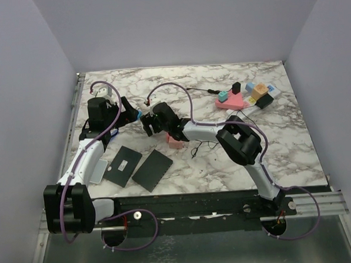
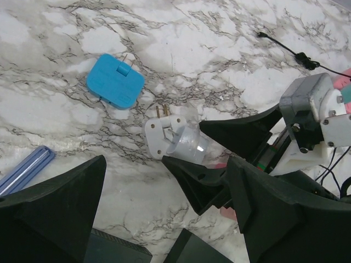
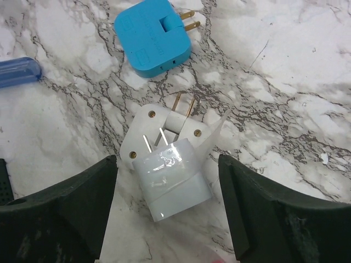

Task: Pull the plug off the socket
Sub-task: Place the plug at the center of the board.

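The marble table carries everything, and I see no box, tray or bin on it, so nothing sits inside anything. My left gripper hangs with its fingers spread wide and nothing between them. My right gripper is spread too, one finger on each side of the plug with a gap on both sides, so it grips nothing. Two black pads lie near the arm bases. A pale rectangle beside them, half under my left forearm, might be the socket strip, but I cannot tell. Near the plug lies a blue adapter with its prongs bare. The plug lies on its side between my right fingers, its two silver pins bare and resting across a small white plate that has brass pins of its own. I judge the plug to be already free. It looks like light, hard plastic wrapped in glossy tape, so it is likely slippery. I would pinch the flat sides of the body, clear of the thin pins and the loose tape flap.
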Tool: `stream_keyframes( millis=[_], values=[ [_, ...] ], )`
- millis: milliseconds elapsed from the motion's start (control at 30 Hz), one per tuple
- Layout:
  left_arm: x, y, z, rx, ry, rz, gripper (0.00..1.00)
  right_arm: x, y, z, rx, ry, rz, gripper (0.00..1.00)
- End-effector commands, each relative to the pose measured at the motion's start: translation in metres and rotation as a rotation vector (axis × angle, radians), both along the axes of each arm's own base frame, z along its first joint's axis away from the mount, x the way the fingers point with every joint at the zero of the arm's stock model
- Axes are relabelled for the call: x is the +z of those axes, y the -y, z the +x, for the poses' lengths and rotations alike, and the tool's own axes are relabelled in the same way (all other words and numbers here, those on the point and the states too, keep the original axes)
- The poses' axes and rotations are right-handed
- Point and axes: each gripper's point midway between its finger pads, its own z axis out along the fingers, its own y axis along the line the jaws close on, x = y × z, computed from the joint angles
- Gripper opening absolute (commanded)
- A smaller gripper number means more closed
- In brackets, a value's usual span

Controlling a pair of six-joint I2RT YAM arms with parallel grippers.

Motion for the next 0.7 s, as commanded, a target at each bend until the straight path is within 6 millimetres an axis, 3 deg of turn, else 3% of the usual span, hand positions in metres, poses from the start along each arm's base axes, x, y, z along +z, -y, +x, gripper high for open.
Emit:
stream_keyframes(
  millis=[0, 133, 233, 367, 500, 667],
  values=[
    [0.001, 0.003, 0.001, -0.022, -0.003, -0.019, 0.95, 0.051, -0.007, -0.005, 0.035, 0.061, 0.091, 0.79],
    [0.002, 0.004, 0.001, -0.029, 0.004, -0.018, 0.95, 0.080, 0.004, -0.014, 0.028, 0.078, 0.133, 0.79],
    [0.006, 0.006, 0.000, -0.041, 0.022, -0.017, 0.95, 0.101, 0.025, -0.023, -0.021, 0.088, 0.151, 0.79],
    [0.012, 0.017, -0.004, -0.069, 0.056, 0.007, 0.94, 0.111, 0.070, -0.031, -0.133, 0.065, 0.135, 0.82],
    [0.016, 0.055, -0.019, -0.128, 0.089, 0.061, 0.94, 0.108, 0.126, -0.040, -0.223, -0.009, 0.139, 0.82],
    [0.010, 0.098, -0.047, -0.113, 0.068, 0.020, 0.92, 0.111, 0.201, -0.036, -0.364, -0.043, 0.134, 0.83]
  ],
)
